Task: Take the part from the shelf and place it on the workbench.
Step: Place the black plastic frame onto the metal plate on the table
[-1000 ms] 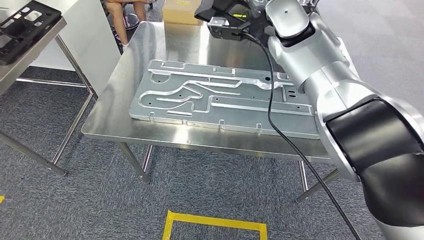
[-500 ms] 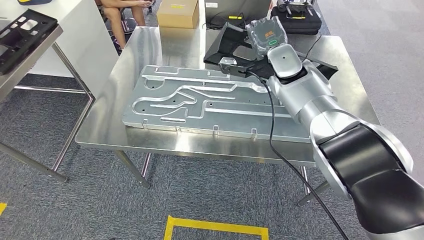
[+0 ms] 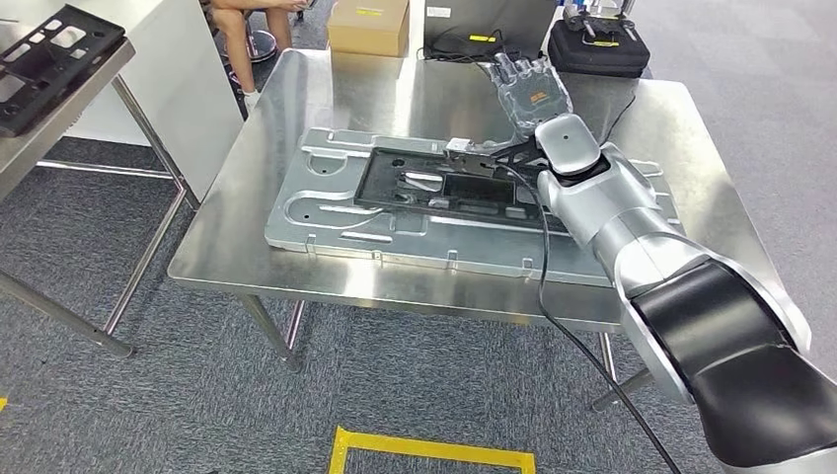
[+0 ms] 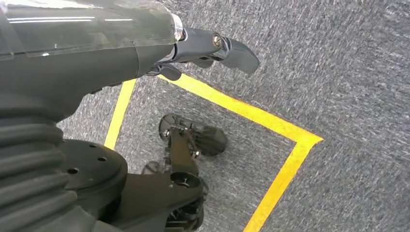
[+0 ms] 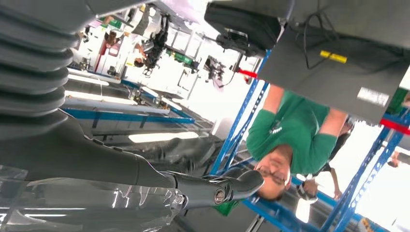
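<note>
Part [image 3: 449,188], black tray, lies flat on metal plate [image 3: 326,212] mid-frame on workbench [image 3: 296,89]; placing looks done. My right hand [image 3: 533,91] spread, holding nothing; withdrawal left.

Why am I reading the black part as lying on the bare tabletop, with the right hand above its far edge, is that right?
Not quite. In the head view the black part lies on the large silver plate, not on the bare tabletop. The right hand is indeed above the part's far edge.
</note>
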### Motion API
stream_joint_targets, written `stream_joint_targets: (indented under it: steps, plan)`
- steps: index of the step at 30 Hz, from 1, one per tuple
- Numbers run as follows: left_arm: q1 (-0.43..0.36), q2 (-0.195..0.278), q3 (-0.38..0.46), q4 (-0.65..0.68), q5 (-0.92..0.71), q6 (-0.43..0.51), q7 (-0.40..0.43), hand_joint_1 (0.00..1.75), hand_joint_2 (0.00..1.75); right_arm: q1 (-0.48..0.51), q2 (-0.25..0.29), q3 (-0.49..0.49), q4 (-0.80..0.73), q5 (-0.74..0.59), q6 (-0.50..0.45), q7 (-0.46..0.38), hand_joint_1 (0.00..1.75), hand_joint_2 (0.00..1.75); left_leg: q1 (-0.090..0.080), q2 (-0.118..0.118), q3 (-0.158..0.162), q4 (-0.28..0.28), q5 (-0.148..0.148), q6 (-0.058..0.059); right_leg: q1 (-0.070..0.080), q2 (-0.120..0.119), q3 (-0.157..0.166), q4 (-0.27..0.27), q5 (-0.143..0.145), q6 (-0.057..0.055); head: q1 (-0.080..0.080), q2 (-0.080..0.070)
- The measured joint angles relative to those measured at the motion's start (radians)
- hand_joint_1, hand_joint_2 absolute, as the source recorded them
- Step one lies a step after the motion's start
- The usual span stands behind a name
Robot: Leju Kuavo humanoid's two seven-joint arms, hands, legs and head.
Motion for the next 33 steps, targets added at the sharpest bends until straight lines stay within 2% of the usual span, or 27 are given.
stream_joint_targets:
  steps: [1,2,4,5,6,8,10,12,14,15,16,17,18,20,21,22,24,26,27,29,30,31,32,33]
  plan:
    - [0.000,0.000,0.000,0.000,0.000,0.000,0.001,0.00,0.00,0.002,0.000,-0.002,0.001,-0.002,0.003,-0.004,0.00,0.00,-0.002,-0.001,0.001,0.001,-0.002,0.001,0.000,0.000,-0.011,0.013,0.007,-0.002,0.000,0.000]
    - [0.000,0.000,0.000,0.000,0.000,0.000,0.003,0.00,0.00,0.003,0.000,-0.005,0.002,-0.006,0.004,-0.008,0.00,0.00,-0.004,-0.001,0.002,0.003,-0.003,0.001,0.001,0.000,-0.001,-0.015,0.033,-0.005,0.000,0.000]
    - [-0.001,-0.002,0.000,0.000,0.001,0.000,0.004,0.00,0.00,-0.001,0.000,-0.015,0.001,-0.012,0.004,-0.016,0.00,0.00,-0.007,-0.002,0.006,0.004,-0.008,0.000,0.006,0.000,0.063,-0.155,0.106,-0.018,0.000,0.000]
    - [-0.002,-0.003,0.000,0.000,0.001,0.000,0.004,0.00,0.00,-0.005,0.000,-0.021,0.000,-0.015,0.002,-0.020,0.00,0.00,-0.009,-0.002,0.007,0.005,-0.010,-0.002,0.010,0.000,0.093,-0.218,0.130,-0.025,0.000,0.000]
    - [-0.003,-0.004,0.000,0.000,0.001,0.000,0.004,0.00,0.00,-0.009,0.001,-0.027,-0.001,-0.018,0.000,-0.023,0.00,0.00,-0.010,-0.002,0.007,0.005,-0.011,-0.005,0.014,-0.001,0.111,-0.258,0.142,-0.030,0.000,0.000]
    - [-0.004,-0.005,0.000,0.000,0.001,0.001,0.004,0.00,0.00,-0.015,0.002,-0.039,-0.006,-0.024,-0.008,-0.029,0.00,0.00,-0.011,-0.002,0.007,0.002,-0.013,-0.014,0.019,-0.002,0.118,-0.276,0.142,-0.035,0.000,0.000]
    - [-0.004,-0.005,0.000,0.000,0.002,0.003,0.004,0.00,0.87,-0.019,0.005,-0.051,-0.016,-0.028,-0.024,-0.029,0.00,0.00,-0.013,-0.001,0.006,0.008,-0.022,-0.024,0.012,-0.003,0.124,-0.284,0.145,-0.041,0.000,0.000]
    - [-0.005,-0.005,0.001,0.000,0.004,0.004,0.000,0.00,1.75,-0.028,0.010,-0.063,-0.028,-0.031,-0.047,-0.027,0.00,0.00,-0.012,0.000,-0.022,0.076,-0.065,-0.033,0.005,-0.005,0.131,-0.293,0.146,-0.050,0.000,0.000]
    - [-0.004,-0.005,0.001,0.000,0.005,0.006,-0.003,0.00,1.75,-0.039,0.016,-0.073,-0.041,-0.031,-0.069,-0.025,0.00,0.00,-0.006,0.001,-0.085,0.214,-0.130,-0.042,0.006,-0.005,0.133,-0.293,0.145,-0.055,-0.001,0.000]
    - [-0.003,-0.005,0.001,0.000,0.006,0.007,-0.004,0.00,1.31,-0.042,0.020,-0.076,-0.049,-0.030,-0.075,-0.025,0.00,0.00,-0.003,0.001,-0.113,0.271,-0.148,-0.046,0.007,-0.005,0.133,-0.293,0.143,-0.056,-0.001,0.000]
    - [-0.003,-0.005,0.001,0.000,0.007,0.008,-0.004,0.00,0.87,-0.044,0.023,-0.079,-0.059,-0.028,-0.077,-0.026,0.00,0.00,-0.001,0.001,-0.127,0.296,-0.147,-0.049,0.007,-0.004,0.134,-0.291,0.142,-0.056,-0.001,0.000]
    - [-0.003,-0.005,0.001,0.000,0.010,0.009,-0.003,0.00,0.44,-0.047,0.026,-0.081,-0.071,-0.025,-0.078,-0.026,0.00,0.00,0.000,0.001,-0.121,0.278,-0.126,-0.051,0.006,-0.004,0.135,-0.289,0.140,-0.054,0.000,0.000]
    - [-0.003,-0.004,0.002,0.000,0.014,0.009,0.000,0.00,0.00,-0.053,0.029,-0.084,-0.086,-0.021,-0.077,-0.026,0.00,0.00,0.002,0.002,-0.097,0.222,-0.089,-0.052,0.005,-0.003,0.136,-0.285,0.137,-0.052,0.000,0.000]
    - [-0.003,-0.003,0.006,0.000,0.022,0.009,0.007,0.00,0.00,-0.072,0.032,-0.089,-0.123,-0.013,-0.066,-0.030,0.00,0.00,0.002,0.004,-0.032,0.081,-0.029,-0.049,0.006,-0.002,0.135,-0.274,0.128,-0.044,0.000,0.000]
    - [-0.003,-0.003,0.008,0.000,0.023,0.008,0.010,0.00,0.00,-0.082,0.033,-0.092,-0.145,-0.009,-0.055,-0.033,0.00,0.00,0.001,0.004,-0.012,0.038,-0.016,-0.045,0.008,-0.002,0.133,-0.270,0.125,-0.039,0.000,0.000]
    - [-0.002,-0.003,0.010,0.000,0.025,0.006,0.012,0.00,0.00,-0.090,0.033,-0.095,-0.170,-0.005,-0.040,-0.037,0.00,0.00,0.000,0.004,-0.003,0.020,-0.015,-0.040,0.010,-0.002,0.132,-0.267,0.124,-0.035,0.000,0.000]
    - [0.000,-0.003,0.015,0.000,0.032,0.003,0.014,0.00,0.00,-0.100,0.031,-0.102,-0.230,0.001,-0.009,-0.047,0.00,0.00,-0.002,0.002,-0.002,0.018,-0.015,-0.027,0.011,-0.002,0.132,-0.268,0.123,-0.026,0.000,0.000]
    - [0.002,-0.003,0.020,0.000,0.040,0.000,0.018,0.00,0.00,-0.110,0.023,-0.109,-0.299,0.003,0.020,-0.061,0.00,0.00,0.000,0.001,-0.002,0.013,-0.011,-0.014,0.007,-0.002,0.123,-0.246,0.103,-0.016,0.000,0.000]
    - [0.003,-0.003,0.023,0.000,0.045,0.000,0.022,0.00,0.00,-0.118,0.016,-0.112,-0.335,0.001,0.036,-0.068,0.00,0.00,0.001,0.001,-0.002,0.010,-0.010,-0.008,0.006,-0.002,0.108,-0.209,0.077,-0.012,0.000,0.000]
    - [0.006,-0.003,0.029,0.000,0.051,0.004,0.034,0.00,0.00,-0.135,-0.006,-0.118,-0.404,-0.009,0.072,-0.081,0.00,0.00,0.001,0.000,-0.003,0.010,-0.010,-0.002,0.005,-0.002,0.050,-0.075,0.006,-0.007,0.000,0.000]
    - [0.009,-0.003,0.033,0.000,0.053,0.007,0.042,0.00,0.00,-0.141,-0.017,-0.120,-0.435,-0.015,0.087,-0.086,0.00,0.00,0.001,-0.001,-0.003,0.010,-0.010,-0.001,0.005,-0.002,0.020,-0.010,-0.018,-0.006,0.000,0.000]
    - [0.012,-0.003,0.036,0.000,0.053,0.011,0.050,0.00,0.00,-0.145,-0.028,-0.122,-0.464,-0.022,0.096,-0.091,0.00,0.00,0.000,-0.001,-0.002,0.010,-0.011,-0.001,0.005,-0.002,0.002,0.028,-0.024,-0.006,0.000,0.000]
    - [0.014,-0.003,0.038,0.000,0.053,0.014,0.058,0.00,0.00,-0.148,-0.040,-0.123,-0.491,-0.031,0.100,-0.096,0.00,0.00,-0.001,-0.002,0.000,0.011,-0.011,-0.001,0.006,-0.002,0.002,0.026,-0.009,-0.008,0.000,0.000]
    - [0.016,-0.003,0.041,0.000,0.051,0.017,0.065,0.00,0.00,-0.151,-0.054,-0.125,-0.519,-0.042,0.100,-0.100,0.00,0.00,-0.002,-0.003,0.003,0.011,-0.012,-0.001,0.006,-0.002,0.023,-0.021,0.025,-0.011,0.000,0.000]
